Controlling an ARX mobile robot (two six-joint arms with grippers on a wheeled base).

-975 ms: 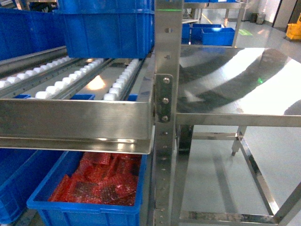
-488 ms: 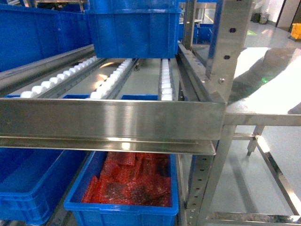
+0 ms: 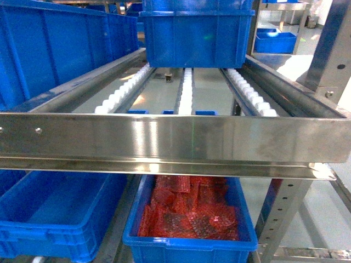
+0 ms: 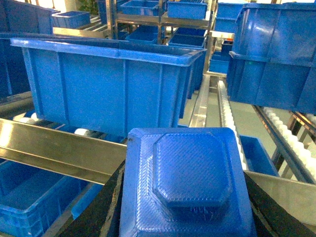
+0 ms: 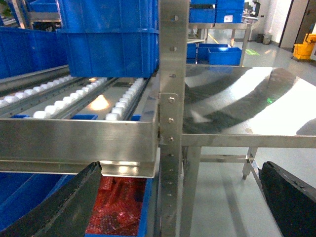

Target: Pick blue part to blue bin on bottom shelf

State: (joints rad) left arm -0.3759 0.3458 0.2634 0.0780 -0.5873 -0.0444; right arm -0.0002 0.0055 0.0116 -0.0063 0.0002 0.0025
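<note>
Left gripper point(image 4: 185, 217) fingers closed on the blue part point(image 4: 186, 187), held before the steel rack; right gripper point(image 5: 182, 197) fingers spread wide, holding nothing; blue bin point(image 3: 52, 211) sits on the bottom shelf point(image 3: 118, 230) beside the red-packet crate point(image 3: 189, 241).

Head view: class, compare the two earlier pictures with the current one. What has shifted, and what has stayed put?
The view swung left along the rack: the crate of red packets slid from lower left toward centre, and the steel table mostly left the frame. An empty blue bin now shows lower left. The packets look undisturbed.
</note>
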